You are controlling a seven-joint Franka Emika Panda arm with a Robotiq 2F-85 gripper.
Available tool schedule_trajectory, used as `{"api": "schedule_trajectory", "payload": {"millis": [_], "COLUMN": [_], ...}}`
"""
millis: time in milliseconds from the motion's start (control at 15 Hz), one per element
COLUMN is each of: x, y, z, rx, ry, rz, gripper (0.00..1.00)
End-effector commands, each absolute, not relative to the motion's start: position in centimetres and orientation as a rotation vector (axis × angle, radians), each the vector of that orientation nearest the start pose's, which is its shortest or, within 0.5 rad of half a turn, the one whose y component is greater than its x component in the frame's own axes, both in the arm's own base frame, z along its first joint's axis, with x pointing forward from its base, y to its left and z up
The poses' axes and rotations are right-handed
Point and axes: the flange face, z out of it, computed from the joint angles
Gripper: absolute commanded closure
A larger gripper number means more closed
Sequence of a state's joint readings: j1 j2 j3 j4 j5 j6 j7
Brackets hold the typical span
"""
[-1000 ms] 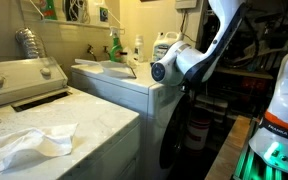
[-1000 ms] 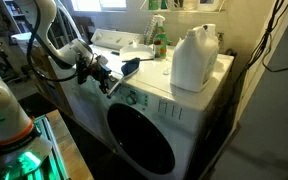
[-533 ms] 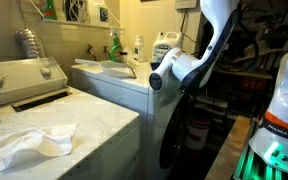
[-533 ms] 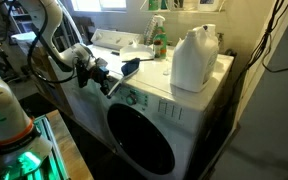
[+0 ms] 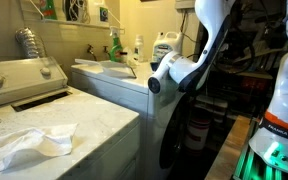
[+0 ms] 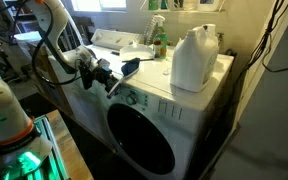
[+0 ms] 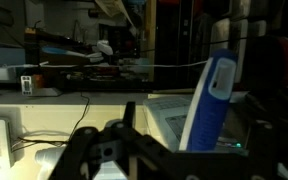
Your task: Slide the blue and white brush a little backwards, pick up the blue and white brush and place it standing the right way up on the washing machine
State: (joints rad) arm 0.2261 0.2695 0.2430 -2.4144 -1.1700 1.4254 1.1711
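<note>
**Gripper (image 6: 110, 80) just left of the blue and white brush (image 6: 130, 68)**

In an exterior view the gripper is left of centre, at the washing machine's (image 6: 156, 74) front corner. Its jaws are spread wide. The blue and white brush lies on the top, its long axis pointing toward upper right.

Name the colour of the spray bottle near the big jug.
The spray bottle is green; it shows best in an exterior view.
</note>
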Motion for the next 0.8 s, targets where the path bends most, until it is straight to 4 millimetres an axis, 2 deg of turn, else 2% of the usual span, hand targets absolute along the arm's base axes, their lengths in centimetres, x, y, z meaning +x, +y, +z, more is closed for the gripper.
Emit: {"api": "schedule_trajectory", "payload": {"millis": [0,200,333,400,467,733], "x": [40.8,40.4,40.1,40.0,40.0,39.7], "y": [8.0,8.3,8.7,8.8,9.0,9.8], "z": [21.2,21.6,21.9,22.1,22.2,22.6], "rx": [1.633,1.630,1.630,1.625,1.623,1.621], "ry": [0.023,0.025,0.030,0.030,0.031,0.049], "rz": [0.073,0.086,0.087,0.092,0.093,0.106], "gripper": [0.14,0.20,0.36,0.51,0.61,0.90]}}
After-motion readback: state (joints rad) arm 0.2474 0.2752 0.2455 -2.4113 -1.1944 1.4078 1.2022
